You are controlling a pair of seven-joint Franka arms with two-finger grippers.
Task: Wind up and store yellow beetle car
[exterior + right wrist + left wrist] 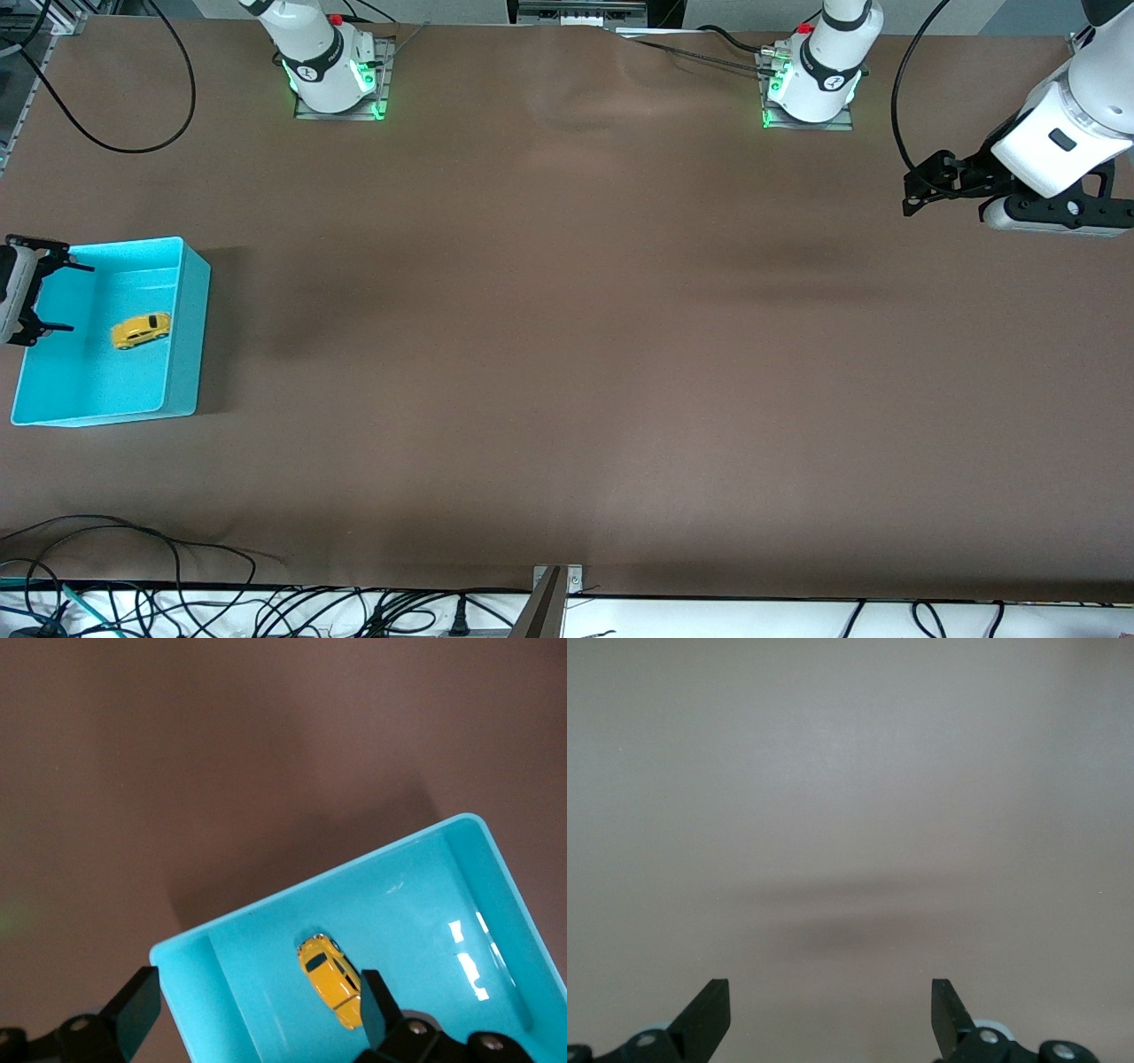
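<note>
The yellow beetle car (140, 330) lies inside the turquoise bin (182, 337) at the right arm's end of the table (567, 354). The right gripper (55, 296), released and empty, hangs over the bin's edge. The left gripper (914, 190), released, waits at the left arm's end. Storage appears complete; the next move is likely retraction.

The yellow beetle car (140, 330) lies in the turquoise bin (190, 332). The right claw (55, 297) hangs open over the bin's edge. The left claw (917, 189) waits over bare desk (567, 354).
</note>
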